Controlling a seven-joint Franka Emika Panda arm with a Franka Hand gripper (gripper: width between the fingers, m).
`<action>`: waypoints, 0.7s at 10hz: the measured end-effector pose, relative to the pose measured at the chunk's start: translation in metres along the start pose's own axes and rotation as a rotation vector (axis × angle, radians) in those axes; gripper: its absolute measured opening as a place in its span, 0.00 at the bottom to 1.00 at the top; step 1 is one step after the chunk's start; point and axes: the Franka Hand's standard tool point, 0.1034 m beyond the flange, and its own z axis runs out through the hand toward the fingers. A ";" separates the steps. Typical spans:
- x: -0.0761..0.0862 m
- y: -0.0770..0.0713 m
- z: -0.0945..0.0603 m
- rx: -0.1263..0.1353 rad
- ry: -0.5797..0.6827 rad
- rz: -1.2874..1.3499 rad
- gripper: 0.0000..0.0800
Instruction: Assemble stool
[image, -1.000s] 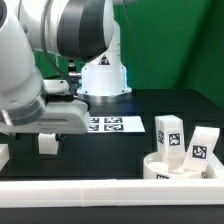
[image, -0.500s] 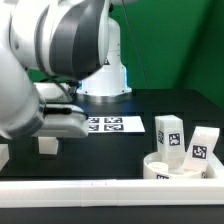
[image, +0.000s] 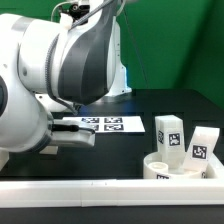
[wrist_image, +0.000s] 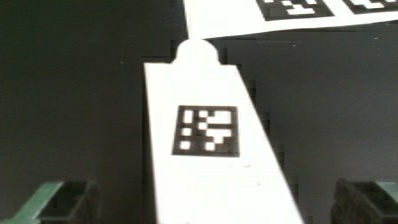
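Observation:
A white stool leg (wrist_image: 210, 130) with a black-and-white tag lies flat on the black table, its tapered tip towards the marker board (wrist_image: 294, 12). My gripper (wrist_image: 210, 203) is open over the leg's near end. One dark finger (wrist_image: 54, 200) stands on each side of the leg, well apart from it. In the exterior view my arm (image: 60, 70) fills the left and hides this leg and most of the gripper. Two more legs (image: 168, 135) (image: 203, 147) stand upright at the exterior view's right. The round seat disc (image: 162, 168) lies under them.
The marker board (image: 108, 125) lies flat on the table in front of the robot base (image: 118, 75). A long white border rail (image: 100, 195) runs along the near edge of the table.
My arm has swung towards the exterior view's right and now covers more of the left side, partly hiding the two white pieces seen there before. The jaws stayed open.

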 end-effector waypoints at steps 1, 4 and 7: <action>0.001 0.000 0.001 0.000 0.003 0.000 0.70; 0.002 0.002 0.002 0.001 0.004 0.002 0.41; -0.001 -0.006 -0.007 -0.005 0.020 0.013 0.41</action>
